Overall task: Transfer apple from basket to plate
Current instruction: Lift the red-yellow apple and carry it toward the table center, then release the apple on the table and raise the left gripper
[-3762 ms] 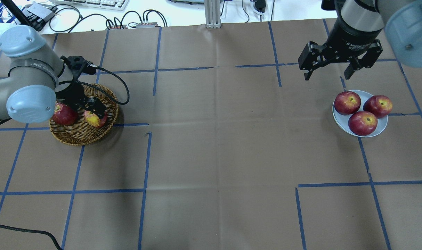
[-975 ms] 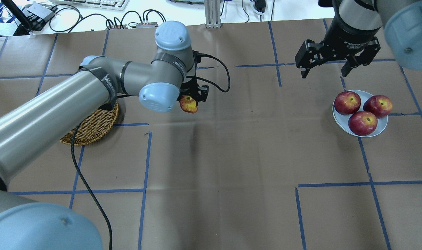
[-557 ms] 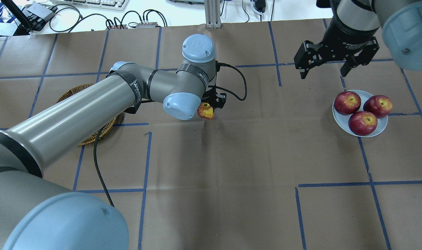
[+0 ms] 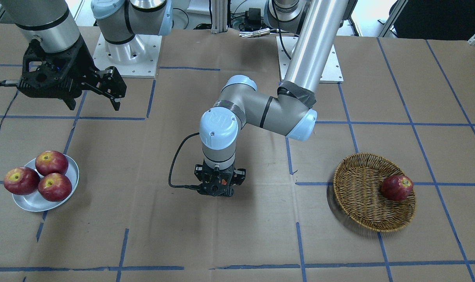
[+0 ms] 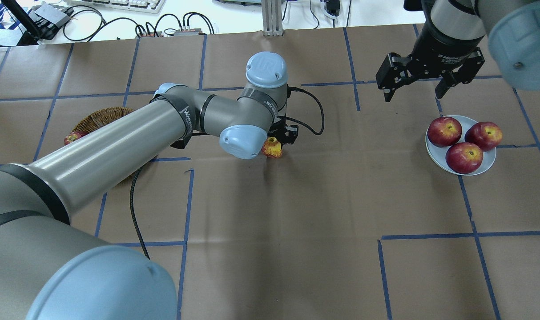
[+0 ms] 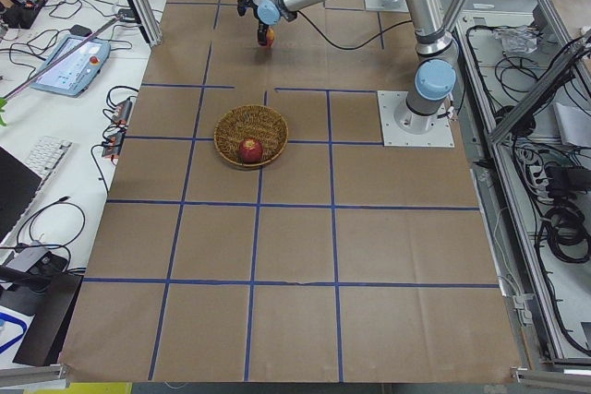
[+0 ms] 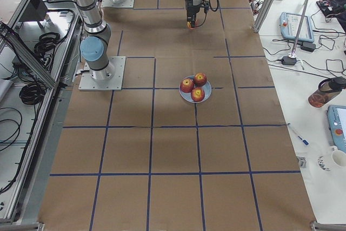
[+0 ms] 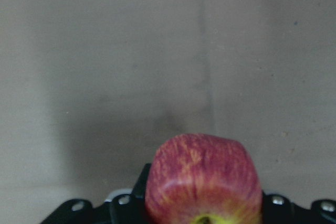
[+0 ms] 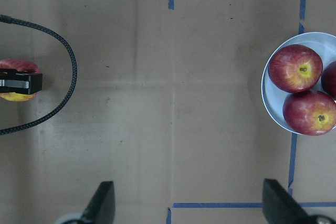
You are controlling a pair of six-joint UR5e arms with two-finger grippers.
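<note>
My left gripper (image 5: 279,141) is shut on the apple (image 5: 272,148), a light red apple streaked with yellow, and holds it just above the table's middle. The apple fills the bottom of the left wrist view (image 8: 203,179) and shows at the left edge of the right wrist view (image 9: 14,66). The wicker basket (image 4: 355,172) lies off to the side, on the robot's left. The white-grey plate (image 5: 489,163) sits at the right. My right gripper (image 5: 413,95) is open and empty, hovering beyond the plate (image 9: 274,109).
One dark red apple (image 4: 396,187) lies in the basket. Three dark red apples (image 5: 464,157) crowd the plate. My left arm's grey tube (image 5: 118,142) stretches over the basket (image 5: 102,116). Blue tape lines cross the brown paper.
My left gripper has lifted the apple out of the basket and carried it right, to the table's middle. The right gripper has shifted only slightly and stays open.
</note>
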